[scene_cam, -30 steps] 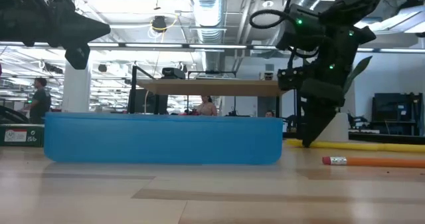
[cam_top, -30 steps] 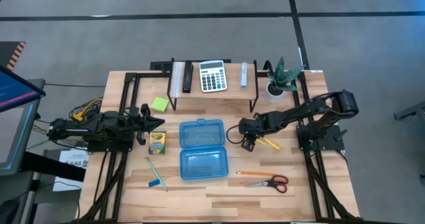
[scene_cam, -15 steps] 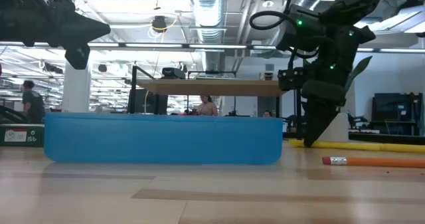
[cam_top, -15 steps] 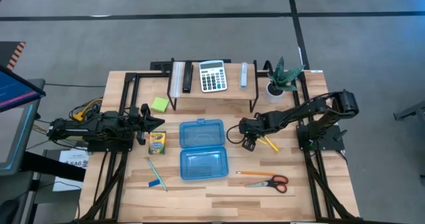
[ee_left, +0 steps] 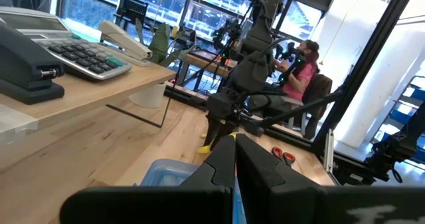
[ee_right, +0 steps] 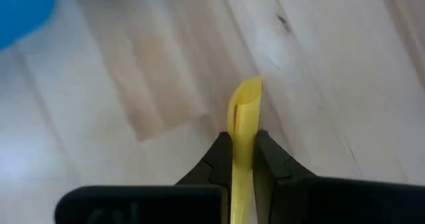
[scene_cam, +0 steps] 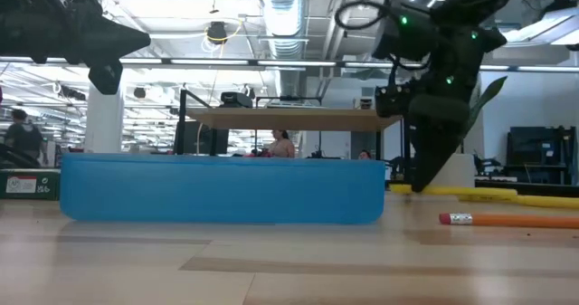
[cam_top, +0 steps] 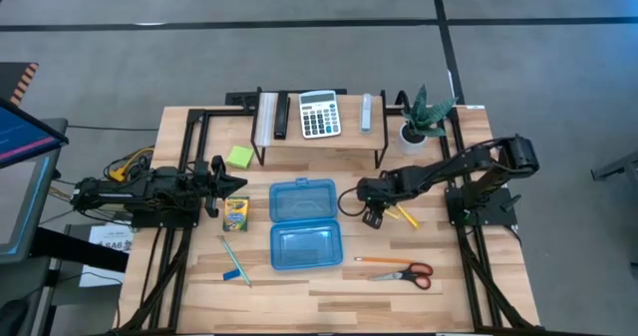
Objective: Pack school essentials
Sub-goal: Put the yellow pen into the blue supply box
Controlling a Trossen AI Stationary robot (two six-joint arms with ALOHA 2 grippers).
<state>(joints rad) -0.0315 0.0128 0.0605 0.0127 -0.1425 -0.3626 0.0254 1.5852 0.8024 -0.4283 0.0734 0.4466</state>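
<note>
While the left gripper (cam_top: 235, 183) waits with its dark fingers pressed together beside the yellow-green crayon box (cam_top: 235, 214), the right gripper (cam_top: 374, 215) pinches one end of a thin yellow pencil (ee_right: 243, 127) just right of the open blue plastic case (cam_top: 305, 224) on the wooden table (cam_top: 329, 286). From overhead, the gripper hides that end. An orange pencil (cam_top: 384, 261) and red-handled scissors (cam_top: 404, 273) lie nearer, right of the case.

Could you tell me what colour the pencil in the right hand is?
Yellow; the right hand is shut on the pencil, best seen in the right wrist view.
</note>
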